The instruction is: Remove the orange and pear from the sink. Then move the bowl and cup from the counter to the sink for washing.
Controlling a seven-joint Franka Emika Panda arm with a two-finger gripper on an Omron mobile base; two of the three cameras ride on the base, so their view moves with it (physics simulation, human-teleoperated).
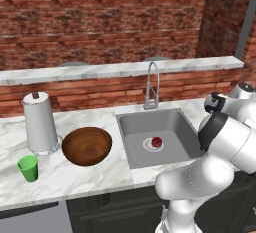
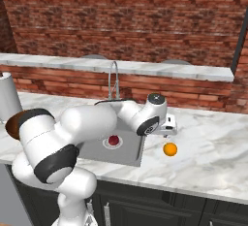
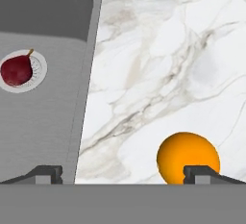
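Observation:
The orange lies on the white marble counter just right of the sink. My gripper hangs a little above it, open and holding nothing. In the hand view the orange sits low on the marble, partly behind the right fingertip, with the jaws spread wide. The dark red pear rests on the round drain of the sink; it also appears as the pear in the hand view. The brown wooden bowl and the green cup stand on the counter left of the sink.
A paper towel roll stands behind the bowl and cup. The curved steel tap rises at the back of the sink. A higher marble ledge runs along the brick wall. My own arm crosses above the sink's right side.

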